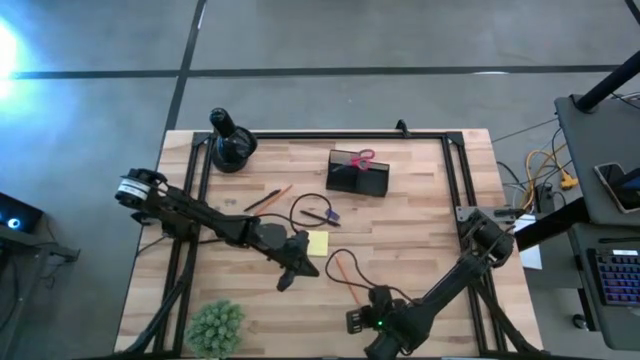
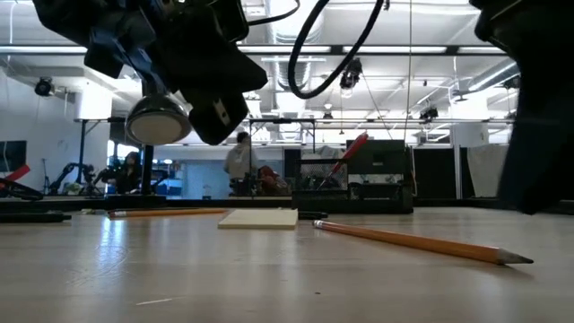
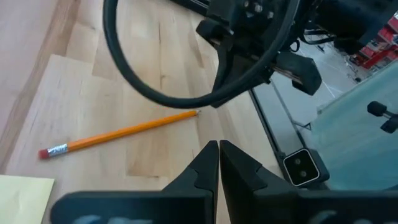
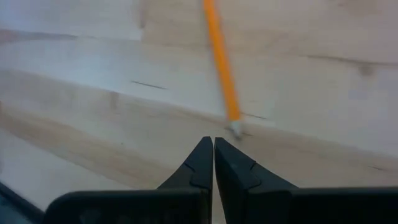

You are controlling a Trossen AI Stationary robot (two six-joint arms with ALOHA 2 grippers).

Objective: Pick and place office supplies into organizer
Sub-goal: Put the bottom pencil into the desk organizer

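Two dark, slender jointed arms; left arm with a white-ringed shoulder joint, right arm with a green indicator light near the wrist. Looping black cable. Tapered black fingers, smooth-edged.

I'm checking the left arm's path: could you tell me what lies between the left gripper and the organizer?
In the high view, the sticky-note pad lies just beyond the shut left gripper; a looping black cable and a dark marker follow before the organizer.

The desk is pale wood, planked, smooth with a soft sheen; the pencil is glossy orange-painted wood with a metal ferrule; the sticky-note pad is matt yellow paper; the left tool looks like matt black plastic.
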